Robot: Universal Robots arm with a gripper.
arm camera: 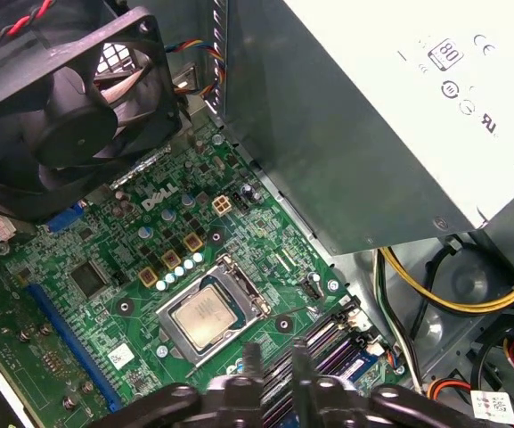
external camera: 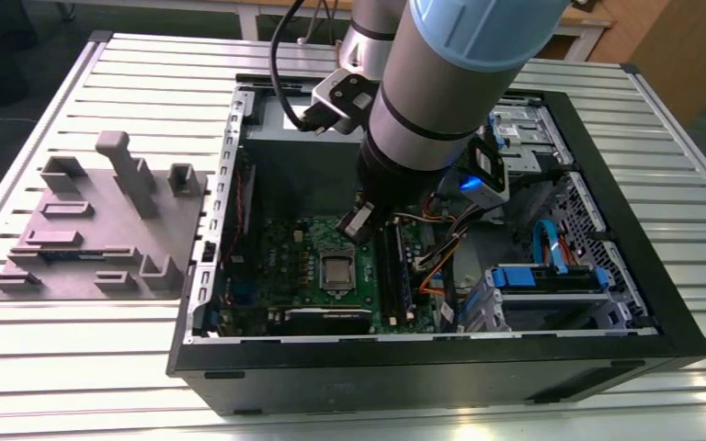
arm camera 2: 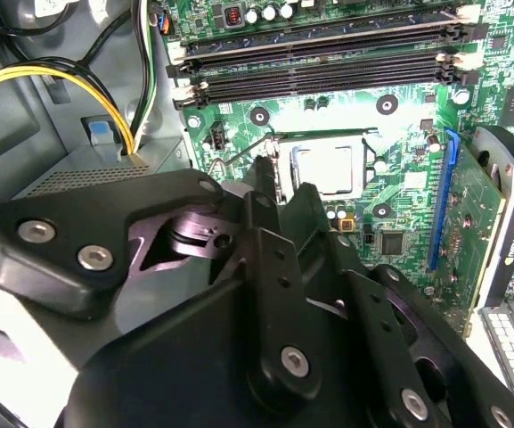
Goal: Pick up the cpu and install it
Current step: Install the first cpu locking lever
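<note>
One cpu (arm camera: 210, 318) is lying in the socket (arm camera: 169, 314) near the board's (arm camera: 61, 348) middle; my gripper (arm camera: 275, 355) is hovering above, fingers (arm camera: 250, 358) narrowly parted, holding nothing.

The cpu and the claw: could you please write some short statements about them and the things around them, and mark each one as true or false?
1. The cpu lies in the socket of the green board. True.
2. The claw grips the cpu. False: its fingers stand apart with nothing between them, above the board.
3. The computer case is open on top. True.
4. The grey fixture stands inside the case. False: it stands on the slatted table, outside the case, on the exterior view's left.
5. The claw hangs inside the case, close to the socket. True.
</note>
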